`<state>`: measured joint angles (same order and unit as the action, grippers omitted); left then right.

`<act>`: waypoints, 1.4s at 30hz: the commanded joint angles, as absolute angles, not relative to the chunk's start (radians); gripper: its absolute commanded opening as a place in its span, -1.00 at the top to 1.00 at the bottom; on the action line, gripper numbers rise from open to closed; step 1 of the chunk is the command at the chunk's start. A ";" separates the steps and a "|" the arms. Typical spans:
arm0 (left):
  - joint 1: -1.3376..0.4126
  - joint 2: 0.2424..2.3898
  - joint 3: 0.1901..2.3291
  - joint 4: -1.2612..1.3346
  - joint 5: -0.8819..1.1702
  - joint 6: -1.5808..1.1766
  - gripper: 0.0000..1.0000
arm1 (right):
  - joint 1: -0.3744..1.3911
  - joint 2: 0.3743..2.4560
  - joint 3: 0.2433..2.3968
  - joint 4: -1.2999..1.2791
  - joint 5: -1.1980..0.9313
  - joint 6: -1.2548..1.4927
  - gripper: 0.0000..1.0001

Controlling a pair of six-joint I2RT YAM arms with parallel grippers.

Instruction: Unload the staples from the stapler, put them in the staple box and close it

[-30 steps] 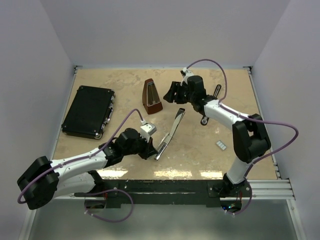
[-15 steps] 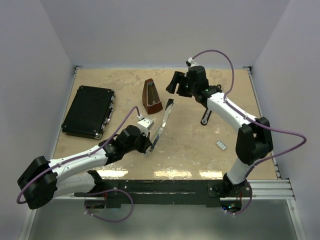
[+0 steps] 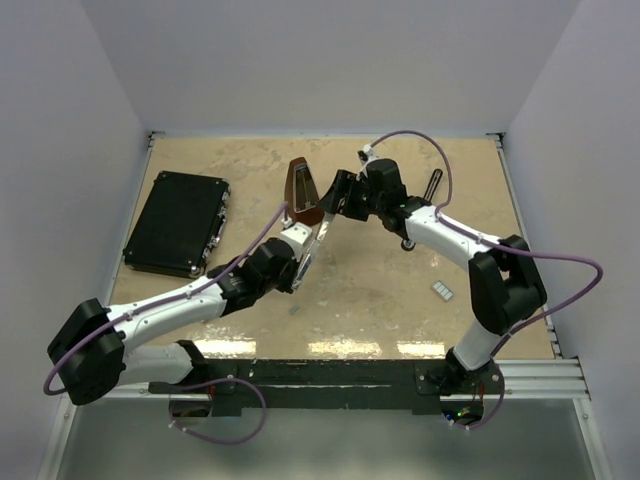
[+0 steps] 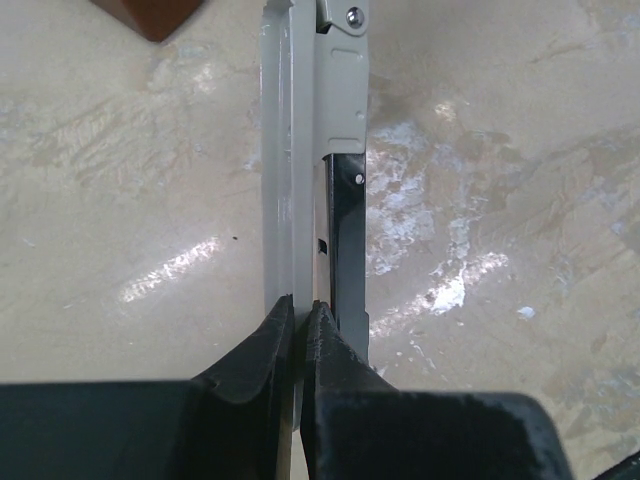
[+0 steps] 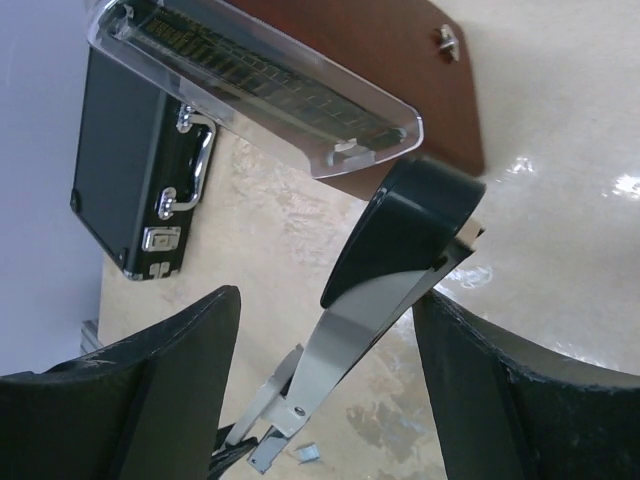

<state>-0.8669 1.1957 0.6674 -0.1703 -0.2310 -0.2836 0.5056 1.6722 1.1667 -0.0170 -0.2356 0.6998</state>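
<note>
The desk (image 3: 390,285) carried a flat black case (image 3: 178,222) by its left edge and a brown metronome (image 3: 303,195) toward the middle of the far edge. The stapler (image 3: 318,240) was held up above mid-desk, hinged open, with its far end just beside the metronome. The left fingers (image 4: 290,325) were pinched almost fully together on a thin silver rail at its near end. The right fingers (image 3: 338,197) were spread wide on either side of its black-capped far end. In the wrist view they did not seem to touch it.

A ridged strip of staples (image 3: 443,290) lay well apart from the stapler, toward the right edge. A tiny silvery scrap (image 3: 296,309), seemingly more staples, lay near the middle of the near edge. So the unloading looked at least partly done. Whether the magazine still held any could not be told, since no view showed inside it.

Compared with a second earlier, the stapler had been carried from farther right and nearer the near edge up toward the metronome. The left arm had reached farther in with it. The right fingers, which had hung clear of the stapler, had come round its far end. The scrap showed where the left fingers had been.
</note>
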 commanded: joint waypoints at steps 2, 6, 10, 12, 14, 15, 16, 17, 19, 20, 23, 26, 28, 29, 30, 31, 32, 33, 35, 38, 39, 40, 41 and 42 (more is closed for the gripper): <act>-0.902 1.236 0.768 -0.169 -0.368 -0.239 1.00 | 0.512 1.721 1.164 0.130 -0.301 0.724 -0.45; -0.949 1.291 0.811 -0.219 -0.465 -0.216 1.00 | 0.512 1.773 1.158 0.176 -0.334 0.721 -0.42; -0.974 1.305 0.812 -0.203 -0.494 -0.196 1.00 | 0.512 1.815 1.169 0.195 -0.341 0.701 -0.38; -0.980 1.299 0.798 -0.184 -0.489 -0.177 1.00 | 0.512 1.831 1.189 0.193 -0.337 0.681 -0.37; -0.986 1.301 0.793 -0.186 -0.488 -0.160 1.00 | 0.512 1.841 1.206 0.192 -0.341 0.670 -0.36; -0.989 1.302 0.790 -0.184 -0.480 -0.138 1.00 | 0.512 1.842 1.210 0.193 -0.342 0.661 -0.35; -0.991 1.305 0.782 -0.187 -0.474 -0.130 1.00 | 0.512 1.847 1.213 0.196 -0.345 0.658 -0.35; -0.989 1.305 0.781 -0.189 -0.468 -0.127 1.00 | 0.512 1.848 1.218 0.196 -0.347 0.655 -0.34; -0.991 1.301 0.773 -0.192 -0.457 -0.130 1.00 | 0.512 1.847 1.221 0.190 -0.353 0.646 -0.34; -0.991 1.296 0.772 -0.192 -0.437 -0.143 1.00 | 0.511 1.844 1.221 0.186 -0.357 0.643 -0.34; -0.989 1.266 0.758 -0.170 -0.317 -0.173 1.00 | 0.511 1.806 1.209 0.164 -0.365 0.596 -0.36; -0.988 1.236 0.735 -0.176 -0.189 -0.205 1.00 | 0.505 1.763 1.236 0.069 -0.313 0.533 -0.40; -0.989 1.207 0.713 -0.172 -0.144 -0.224 1.00 | 0.505 1.755 1.262 0.013 -0.307 0.500 -0.41; -0.988 1.198 0.710 -0.158 -0.108 -0.254 1.00 | 0.503 1.747 1.279 -0.026 -0.311 0.479 -0.42; -0.986 1.190 0.707 -0.149 -0.085 -0.274 1.00 | 0.503 1.743 1.276 -0.031 -0.325 0.471 -0.42; -0.971 1.184 0.707 -0.135 -0.054 -0.297 1.00 | 0.503 1.735 1.269 -0.040 -0.350 0.456 -0.44; -0.959 1.187 0.710 -0.112 0.042 -0.357 1.00 | 0.503 1.723 1.241 -0.046 -0.427 0.409 -0.46; -0.950 1.202 0.715 -0.103 0.090 -0.380 1.00 | 0.505 1.683 1.221 -0.057 -0.446 0.394 -0.50; -0.951 1.210 0.726 -0.085 0.168 -0.435 1.00 | 0.500 1.614 1.156 -0.081 -0.402 0.377 -0.61; -0.936 1.174 0.671 0.022 0.242 -0.515 1.00 | 0.489 1.504 1.120 -0.107 -0.388 0.380 -0.74; -0.919 1.164 0.655 0.053 0.282 -0.535 1.00 | 0.486 1.488 1.127 -0.139 -0.364 0.376 -0.84; -0.879 1.164 0.634 0.080 0.323 -0.557 1.00 | 0.485 1.468 1.138 -0.211 -0.354 0.364 -0.94; -0.862 1.167 0.630 0.106 0.381 -0.581 1.00 | 0.485 1.454 1.152 -0.234 -0.339 0.353 -0.96; -0.855 1.166 0.630 0.112 0.396 -0.586 1.00 | 0.483 1.438 1.150 -0.253 -0.312 0.354 -0.97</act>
